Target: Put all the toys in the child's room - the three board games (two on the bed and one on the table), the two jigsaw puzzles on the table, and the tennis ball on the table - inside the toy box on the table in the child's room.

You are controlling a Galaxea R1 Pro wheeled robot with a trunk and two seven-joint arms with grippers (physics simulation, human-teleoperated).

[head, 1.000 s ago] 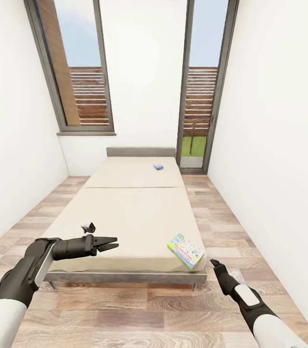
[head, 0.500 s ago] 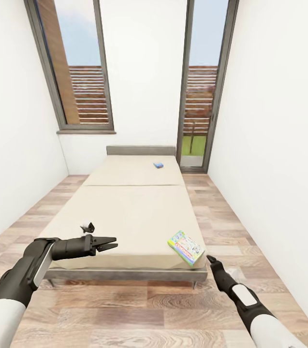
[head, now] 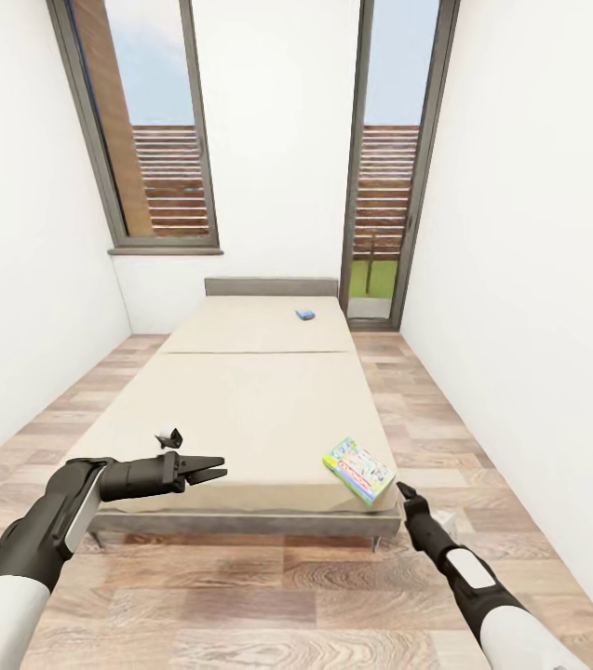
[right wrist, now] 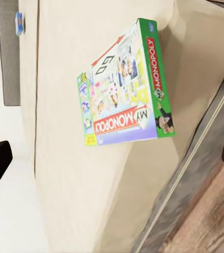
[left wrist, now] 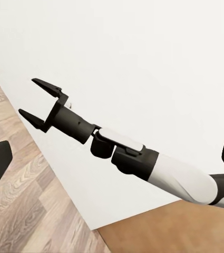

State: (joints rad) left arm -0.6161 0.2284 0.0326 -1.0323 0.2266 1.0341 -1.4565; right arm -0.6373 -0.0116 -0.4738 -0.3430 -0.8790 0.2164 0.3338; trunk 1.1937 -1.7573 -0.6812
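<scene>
A board game (head: 358,470) with a green, yellow and red printed cover lies flat on the near right corner of the cream bed (head: 249,409). It also appears in the right wrist view as the board game (right wrist: 125,95), slightly overhanging the bed's edge. My right gripper (head: 406,493) is open, low beside that corner and just short of the box, and it holds nothing. The left wrist view shows the right gripper (left wrist: 30,97) with its fingers spread. My left gripper (head: 214,473) hovers open over the bed's near left part. A small blue flat box (head: 305,314) lies at the far end.
White walls close in on both sides, with strips of wood-plank floor (head: 445,437) along the bed. A tall window (head: 152,140) and a glass door (head: 384,167) stand behind the grey headboard (head: 271,288). The bed frame's grey edge (head: 240,524) is close in front.
My right gripper has crept forward and up toward the board game's near corner. The whole view has shifted slightly. The left arm holds its pose.
</scene>
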